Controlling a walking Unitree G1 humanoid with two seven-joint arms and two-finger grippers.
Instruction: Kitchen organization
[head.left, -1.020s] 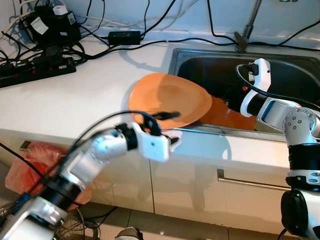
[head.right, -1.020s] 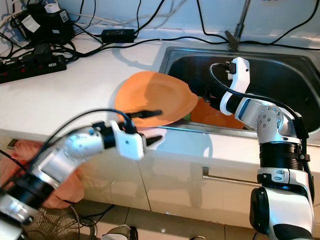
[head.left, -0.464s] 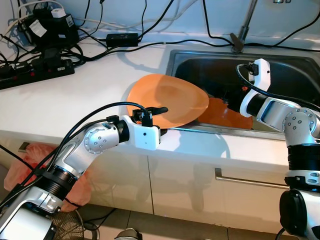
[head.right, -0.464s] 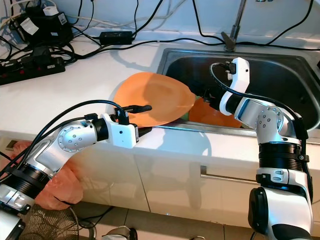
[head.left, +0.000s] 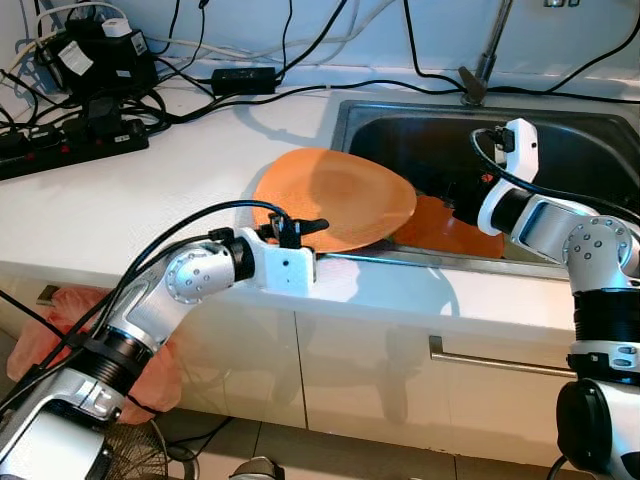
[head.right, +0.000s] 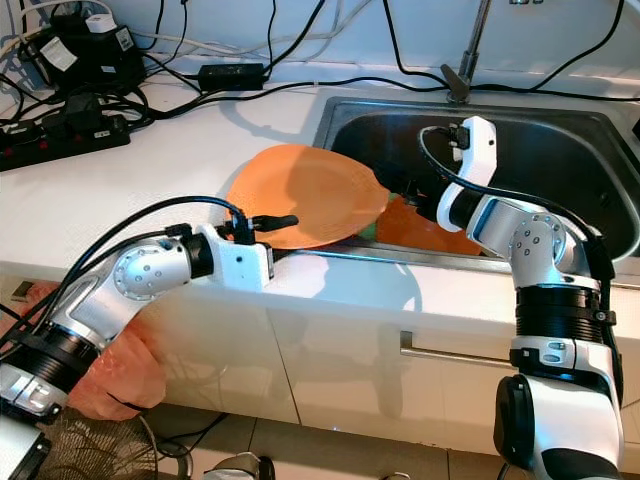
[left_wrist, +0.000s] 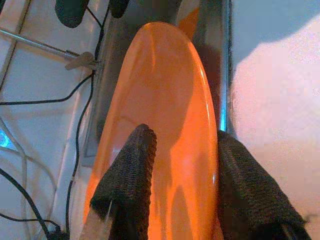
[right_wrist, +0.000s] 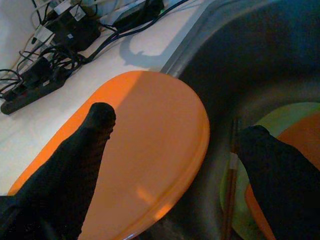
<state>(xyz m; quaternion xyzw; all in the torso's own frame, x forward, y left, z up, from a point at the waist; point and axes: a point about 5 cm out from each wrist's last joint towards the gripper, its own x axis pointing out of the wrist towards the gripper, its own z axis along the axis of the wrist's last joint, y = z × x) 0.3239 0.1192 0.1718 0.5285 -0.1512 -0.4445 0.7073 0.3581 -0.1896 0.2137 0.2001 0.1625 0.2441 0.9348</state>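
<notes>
An orange plate (head.left: 335, 198) lies tilted, half on the white counter (head.left: 120, 210) and half over the sink's left edge. My left gripper (head.left: 305, 232) is at its near rim, open, with one finger above the plate and one below; in the left wrist view the plate (left_wrist: 165, 115) runs between the fingers (left_wrist: 127, 172). My right gripper (right_wrist: 177, 122) reaches from inside the sink (head.left: 580, 140) toward the plate's far rim, open, its fingers (right_wrist: 85, 150) spread wide on either side.
In the sink lie another orange plate (head.left: 455, 228), a green plate (right_wrist: 282, 122) and chopsticks (right_wrist: 231, 175). The faucet (head.left: 480, 70) stands behind the sink. Power strips and cables (head.left: 90, 110) crowd the back left. A red bag (head.left: 40, 350) sits on the floor.
My left gripper has moved forward from the counter's front edge until its fingers straddle the plate's near rim. The right arm has held still.
</notes>
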